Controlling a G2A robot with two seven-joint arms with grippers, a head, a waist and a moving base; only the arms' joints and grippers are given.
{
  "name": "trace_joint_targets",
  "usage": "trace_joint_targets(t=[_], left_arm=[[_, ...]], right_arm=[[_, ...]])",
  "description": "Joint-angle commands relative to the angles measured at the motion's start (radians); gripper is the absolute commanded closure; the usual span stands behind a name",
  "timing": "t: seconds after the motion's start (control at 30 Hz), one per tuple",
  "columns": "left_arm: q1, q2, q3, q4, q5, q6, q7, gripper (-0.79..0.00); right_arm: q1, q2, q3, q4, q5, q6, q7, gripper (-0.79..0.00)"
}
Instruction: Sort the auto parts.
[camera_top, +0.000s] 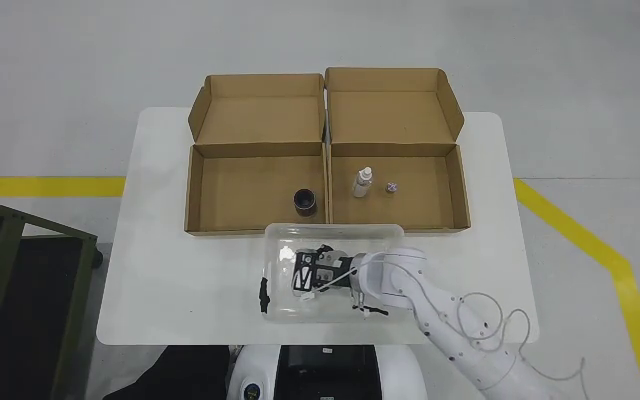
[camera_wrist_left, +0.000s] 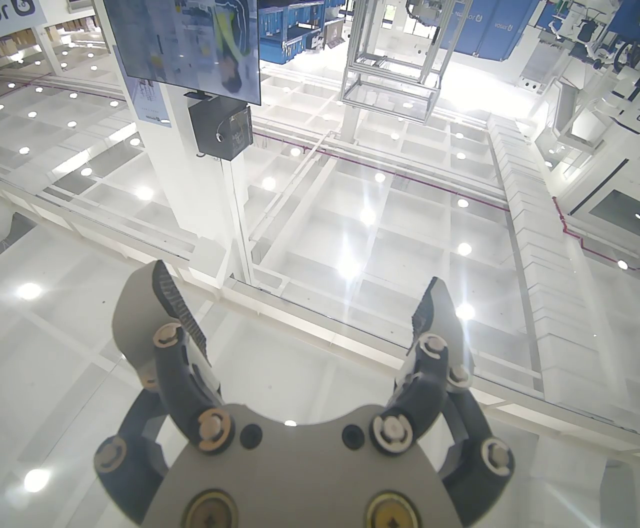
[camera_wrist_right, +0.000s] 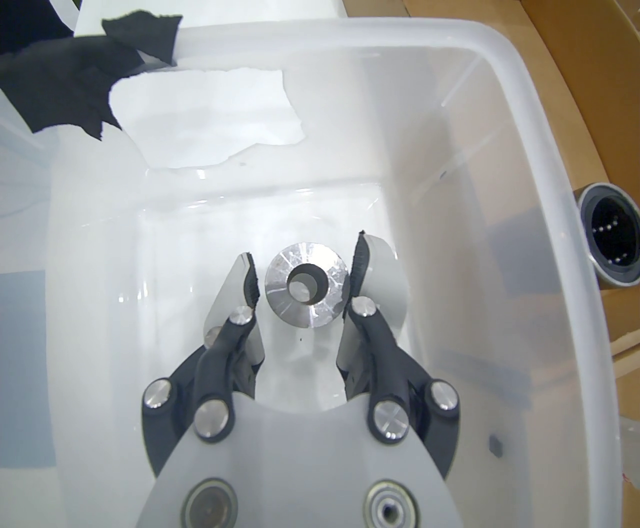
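Bin (camera_wrist_right: 505, 210), clear plastic, on worktop (camera_top: 170, 250): right tool (camera_wrist_right: 303, 250) inside, fingers spread narrowly either side of metal ring (camera_wrist_right: 282, 292). Left tool (camera_wrist_left: 297, 274) spread wide, holding nothing.

- The clear bin (camera_wrist_right: 530, 165) walls in our right gripper (camera_wrist_right: 304, 272); only its top is open.
- A metal ring (camera_wrist_right: 306, 287) fills most of the gap between the fingers (camera_wrist_right: 250, 282).
- Two cardboard boxes (camera_top: 240, 195) stand just behind the bin; we see bare desk (camera_top: 170, 270) flanking it.
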Motion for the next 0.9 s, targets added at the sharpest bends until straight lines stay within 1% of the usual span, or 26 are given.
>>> trace_joint_targets(t=[0.0, 0.07, 0.1, 0.17, 0.5, 0.67, 0.77, 0.87], left_arm=[[0.000, 0.000, 0.000, 0.000, 0.000, 0.000, 0.000, -0.785], [0.000, 0.000, 0.000, 0.000, 0.000, 0.000, 0.000, -0.785], [0.000, 0.000, 0.000, 0.000, 0.000, 0.000, 0.000, -0.785], [0.000, 0.000, 0.000, 0.000, 0.000, 0.000, 0.000, -0.785], [0.000, 0.000, 0.000, 0.000, 0.000, 0.000, 0.000, -0.785], [0.000, 0.000, 0.000, 0.000, 0.000, 0.000, 0.000, -0.785], [0.000, 0.000, 0.000, 0.000, 0.000, 0.000, 0.000, -0.785], [0.000, 0.000, 0.000, 0.000, 0.000, 0.000, 0.000, -0.785]], right_arm=[[0.001, 0.000, 0.000, -0.004, 0.002, -0.002, 0.001, -0.194], [0.001, 0.000, 0.004, -0.012, 0.004, -0.004, 0.001, -0.120], [-0.001, 0.001, 0.006, -0.018, 0.004, -0.005, 0.001, -0.102], [-0.007, 0.003, 0.010, -0.034, 0.004, -0.009, 0.000, 0.000], [-0.066, 0.020, 0.065, -0.148, 0.048, -0.021, -0.041, 0.000], [-0.101, 0.027, 0.103, -0.206, 0.116, -0.026, -0.101, 0.000], [-0.126, 0.029, 0.134, -0.238, 0.175, 0.008, -0.159, 0.000], [-0.148, 0.031, 0.156, -0.269, 0.246, 0.016, -0.210, 0.000]])
